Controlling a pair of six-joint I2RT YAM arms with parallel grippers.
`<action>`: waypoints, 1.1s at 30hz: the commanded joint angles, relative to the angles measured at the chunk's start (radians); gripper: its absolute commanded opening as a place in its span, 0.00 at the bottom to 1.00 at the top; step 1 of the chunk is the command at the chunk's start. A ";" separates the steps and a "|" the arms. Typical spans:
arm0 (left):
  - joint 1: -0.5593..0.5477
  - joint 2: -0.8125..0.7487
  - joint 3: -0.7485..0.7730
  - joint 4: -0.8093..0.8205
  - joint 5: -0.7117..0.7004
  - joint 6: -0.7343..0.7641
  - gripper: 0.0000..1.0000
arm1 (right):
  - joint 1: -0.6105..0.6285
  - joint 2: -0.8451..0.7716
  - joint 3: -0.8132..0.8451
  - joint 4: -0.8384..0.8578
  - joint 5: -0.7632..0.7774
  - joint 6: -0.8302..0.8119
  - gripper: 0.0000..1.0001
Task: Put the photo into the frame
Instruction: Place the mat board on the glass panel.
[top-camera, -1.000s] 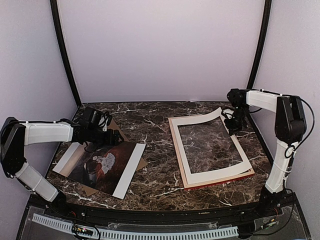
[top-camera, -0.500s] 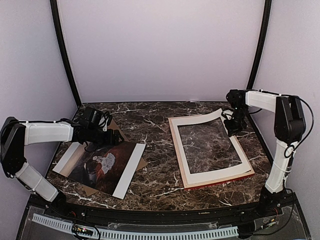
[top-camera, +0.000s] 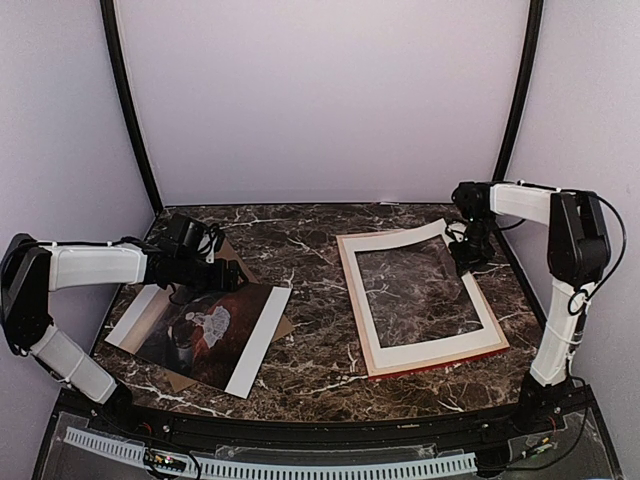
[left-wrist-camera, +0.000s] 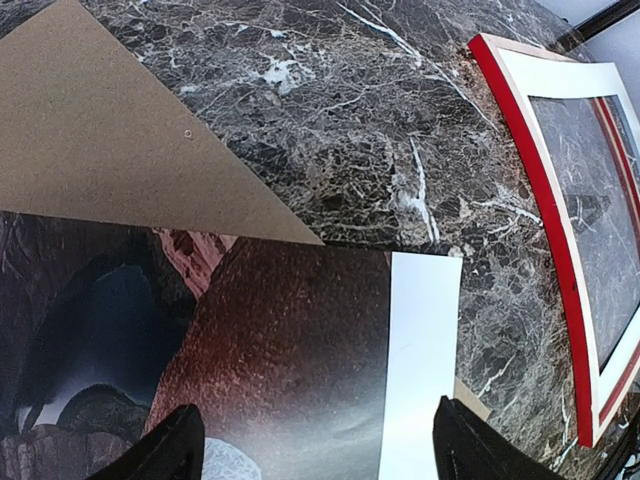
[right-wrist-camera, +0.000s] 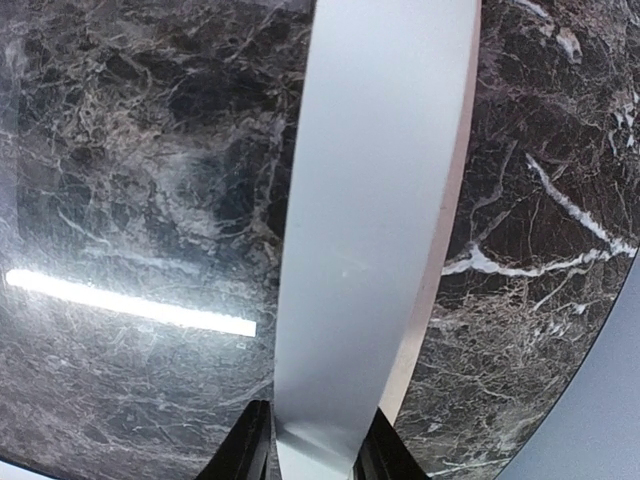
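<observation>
The photo (top-camera: 205, 330) lies picture side up on the left half of the dark marble tabletop (top-camera: 310, 300). It rests on a brown backing board (left-wrist-camera: 110, 140), whose corners project past the photo's far and near edges. A white margin runs along the photo's right side.

The frame (left-wrist-camera: 541, 200) lies flat on the right half of the tabletop, well apart from the photo. Its red edge shows around a white mat (top-camera: 425, 348) that sits on it, and the marble is visible through the mat's rectangular cutout.

The left claw (left-wrist-camera: 320, 450) hovers over the far part of the photo with its two fingers spread wide and nothing between them.

The right claw (right-wrist-camera: 315, 455) is at the far right corner of the mat. In the right wrist view one strip of the mat passes between the two dark fingertips (right-wrist-camera: 245, 445). Whether they press on it or stand just clear of it cannot be told.
</observation>
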 joint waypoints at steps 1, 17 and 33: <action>-0.005 -0.010 0.014 -0.022 -0.010 -0.001 0.82 | 0.005 -0.017 -0.019 0.009 0.049 0.031 0.31; -0.005 -0.003 0.023 -0.026 -0.016 0.013 0.82 | -0.064 -0.041 -0.081 0.125 0.014 0.080 0.65; -0.005 0.011 0.071 -0.093 -0.089 0.045 0.87 | -0.107 -0.077 -0.232 0.263 -0.104 0.117 0.39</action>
